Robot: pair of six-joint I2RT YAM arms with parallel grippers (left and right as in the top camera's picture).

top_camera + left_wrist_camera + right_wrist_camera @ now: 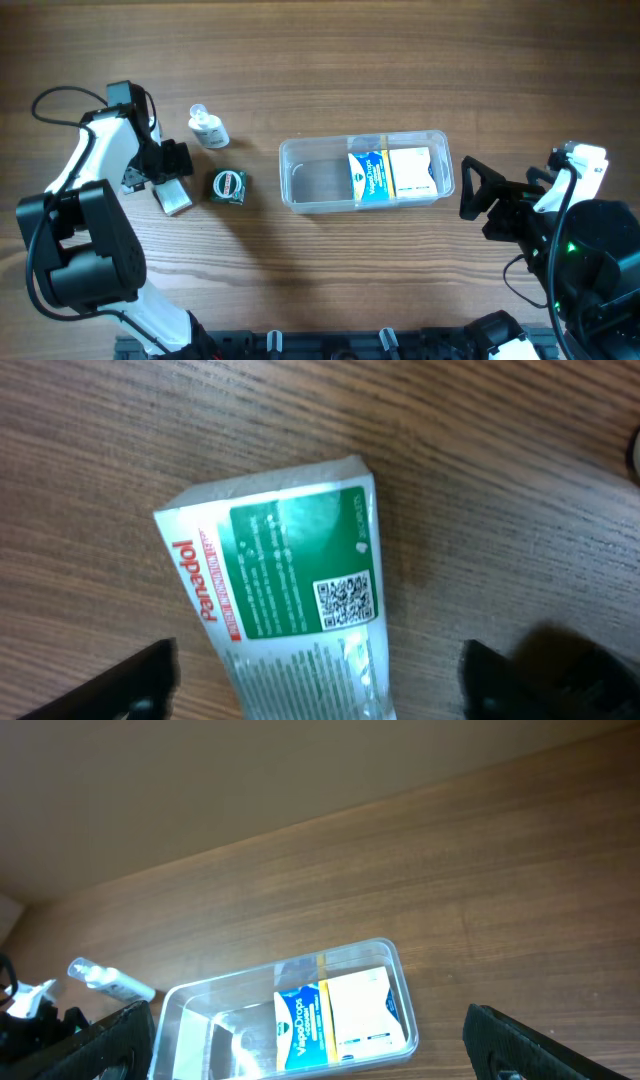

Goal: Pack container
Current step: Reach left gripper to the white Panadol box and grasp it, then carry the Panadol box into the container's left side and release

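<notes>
Left gripper (pixel 318 668): fingers spread wide, gripping nothing, straddling a white-and-green cardboard Panadol box (pixel 280 580). Centre: clear plastic rectangular container (pixel 315 182) on the wooden table (pixel 330 60), with a blue-and-white box (pixel 367 176) in its right half. Right gripper (pixel 468 188): wide open, empty, near the container's right end.

1. One clear container (pixel 312 186)
2. Two boxes inside it: one blue box (pixel 368 176), one cream box (pixel 412 170)
3. One Panadol box (pixel 275 590)
4. One small bottle (pixel 209 128)
5. One square green item (pixel 227 185)

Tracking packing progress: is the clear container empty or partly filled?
Partly filled: container holds a blue box and a pale box.
</notes>
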